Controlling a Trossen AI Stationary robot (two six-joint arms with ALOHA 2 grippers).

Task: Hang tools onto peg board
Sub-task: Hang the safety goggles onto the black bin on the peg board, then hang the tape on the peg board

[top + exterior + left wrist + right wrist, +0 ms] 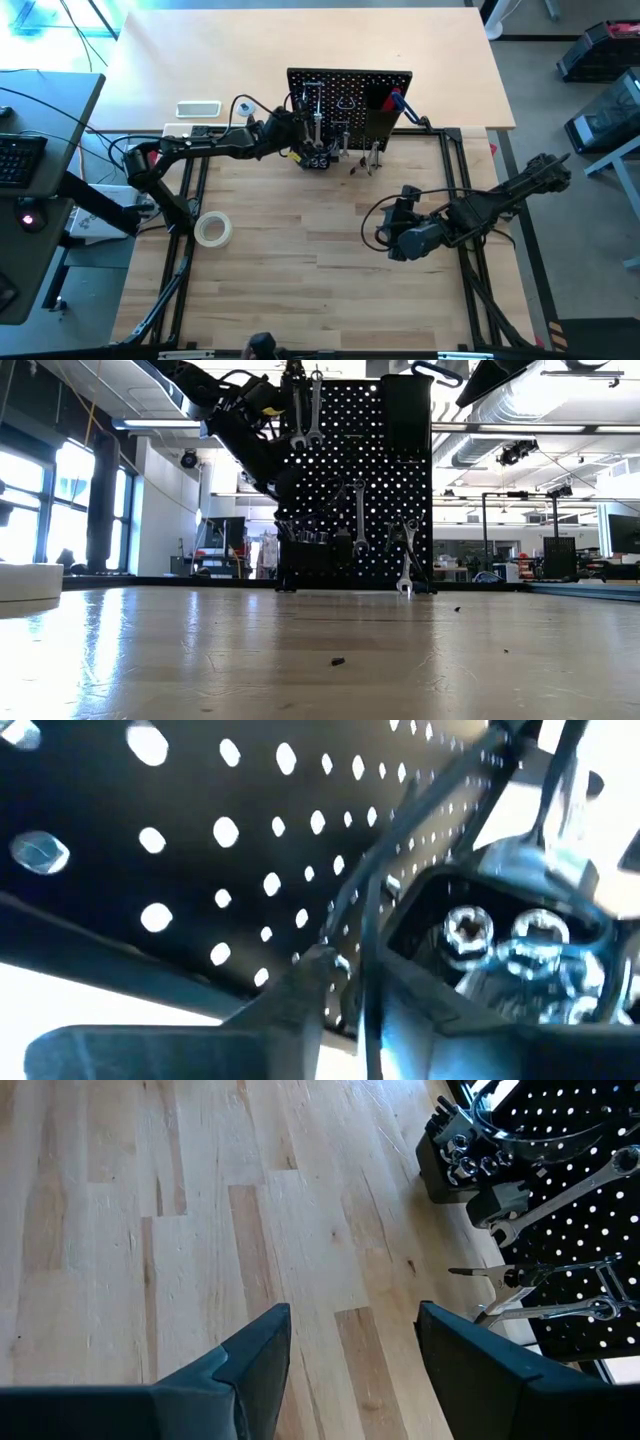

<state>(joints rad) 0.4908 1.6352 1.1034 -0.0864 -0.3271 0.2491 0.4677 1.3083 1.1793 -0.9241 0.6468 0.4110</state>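
Note:
The black peg board [350,95] stands upright at the table's far side, with silver wrenches [360,510] hanging on its hooks and a red-handled tool [395,100] at its top right. A black bin [500,940] on its lower left holds silver sockets, and the clear glasses [530,1135] curve above it. My left gripper [345,980] is close to the board's left part, just above the bin, its fingers a little apart with a thin dark bar [366,950] running through the gap. My right gripper [355,1330] hangs open over bare table to the right of centre. The pale tape roll [213,229] lies flat on the table at the left. My left gripper has the thin dark bar [366,1010] in the gap between its fingers, which come at the board slanting down from the table's left. I cannot tell whether either finger touches it.
A white tray [198,108] lies beyond the frame at the far left. A wrench [405,560] hangs low on the board, near the tabletop. Small dark specks [338,660] lie on the wood. Bare wood stretches across the near half of the table.

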